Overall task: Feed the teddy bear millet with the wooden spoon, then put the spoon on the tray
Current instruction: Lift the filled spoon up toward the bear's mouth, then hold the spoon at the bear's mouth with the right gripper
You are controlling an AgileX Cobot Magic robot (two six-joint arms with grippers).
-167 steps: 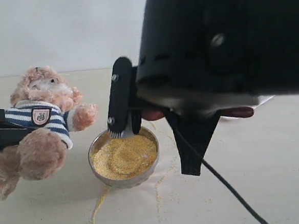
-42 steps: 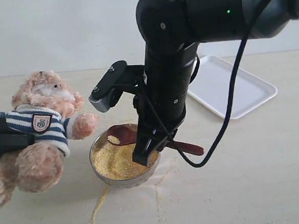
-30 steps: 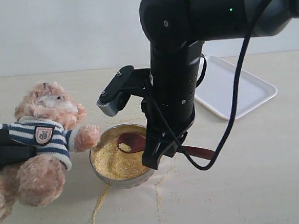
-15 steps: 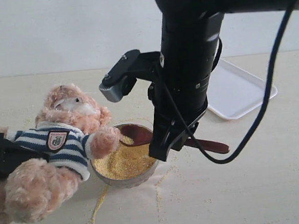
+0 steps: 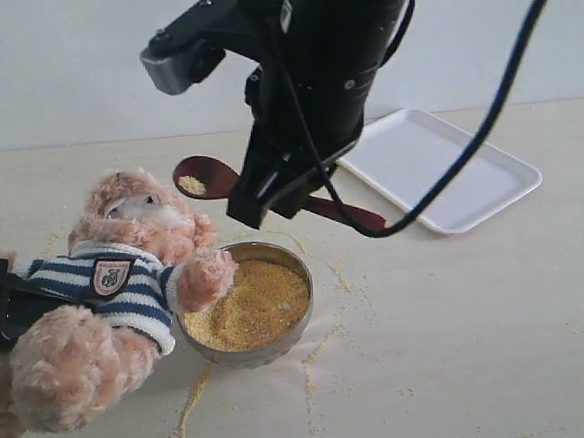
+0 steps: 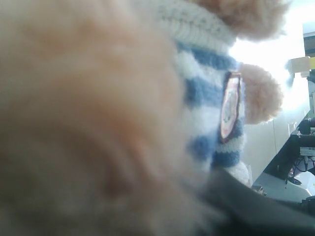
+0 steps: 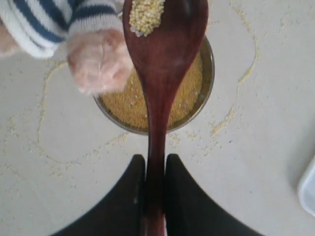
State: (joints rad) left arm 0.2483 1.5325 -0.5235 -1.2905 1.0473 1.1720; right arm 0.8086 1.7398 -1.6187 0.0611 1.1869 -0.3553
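The teddy bear (image 5: 126, 276) leans at the left, one paw (image 7: 98, 61) over the rim of the metal bowl (image 5: 304, 313). My left gripper (image 5: 2, 304) is shut on the bear's body, and its fur and striped shirt (image 6: 206, 98) fill the left wrist view. The right gripper (image 7: 155, 167) is shut on the handle of the wooden spoon (image 7: 162, 73). In the air, the spoon (image 5: 204, 178) is just right of the bear's head, a small clump of millet (image 7: 146, 14) in its bowl. More millet (image 5: 253, 302) fills the metal bowl. The white tray (image 5: 439, 169) lies at the back right.
Loose trails of grain (image 5: 195, 406) lie scattered on the beige table in front of and to the right of the bowl. The right arm's black cable (image 5: 467, 147) hangs over the tray. A corner of the tray (image 7: 307, 189) shows in the right wrist view.
The right gripper has lifted the spoon out of the bowl, up and left to beside the bear's head. The bear had moved right toward the bowl earlier and now holds still.
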